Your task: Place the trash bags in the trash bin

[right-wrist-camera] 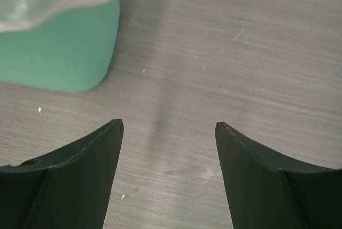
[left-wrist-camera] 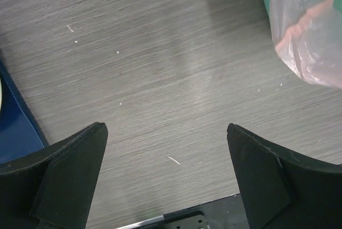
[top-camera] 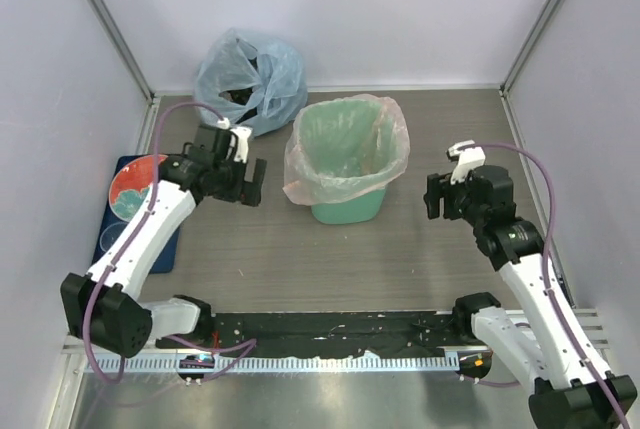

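- The left gripper hangs well above the table. Its jaws are spread wide and nothing is between them; the left wrist view shows only bare wood grain in the gap.
- The right gripper is a little less wide open but just as empty, and also points down at bare table.
- The bin stands upright between the two tools: near the left gripper on its right, and near the right gripper on its left.
- The bag sits inside the bin, its mouth turned out over the rim all the way round. The fold sags lowest at the corner nearest the left gripper, where it fills the far right corner of the left wrist view.
- From the right wrist, the bin's green wall and a strip of pink overhang lie ahead and to the left, apart from the fingers.
- A blue bag lies beyond the left gripper, touching neither tool.
- Step, as I judge it: the bag looks placed and let go, so the task seems at or close to its end.
- Next move, if any: either draw both arms clear without brushing the loose film, or have the left gripper reach right to pinch the sagging fold and even it out. The thin plastic would likely drag off the rim if snagged.
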`<action>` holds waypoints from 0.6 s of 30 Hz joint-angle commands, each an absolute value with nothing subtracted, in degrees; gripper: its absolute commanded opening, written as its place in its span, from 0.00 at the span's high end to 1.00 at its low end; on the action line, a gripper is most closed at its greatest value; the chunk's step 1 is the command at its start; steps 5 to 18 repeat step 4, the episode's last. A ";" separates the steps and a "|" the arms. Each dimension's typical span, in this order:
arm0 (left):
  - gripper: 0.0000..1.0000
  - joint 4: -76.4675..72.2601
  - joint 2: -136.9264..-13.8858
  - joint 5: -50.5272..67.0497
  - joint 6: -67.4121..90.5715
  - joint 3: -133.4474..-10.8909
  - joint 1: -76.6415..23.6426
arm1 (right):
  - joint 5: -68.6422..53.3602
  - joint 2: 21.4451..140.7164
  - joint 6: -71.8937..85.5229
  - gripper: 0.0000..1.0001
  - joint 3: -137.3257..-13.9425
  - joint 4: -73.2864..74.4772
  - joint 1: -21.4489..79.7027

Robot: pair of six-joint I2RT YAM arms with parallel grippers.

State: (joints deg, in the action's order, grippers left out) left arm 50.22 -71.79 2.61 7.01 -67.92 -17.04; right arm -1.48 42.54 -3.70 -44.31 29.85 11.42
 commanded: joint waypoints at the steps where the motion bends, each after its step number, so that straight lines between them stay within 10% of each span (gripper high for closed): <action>1: 0.00 44.83 -70.93 -6.49 3.87 -67.32 -21.35 | -2.18 42.36 -1.67 0.24 -45.44 27.86 11.34; 18: 0.00 43.24 -71.02 -10.62 3.69 -68.20 -21.88 | -6.31 44.99 -2.02 0.28 -45.97 27.33 11.43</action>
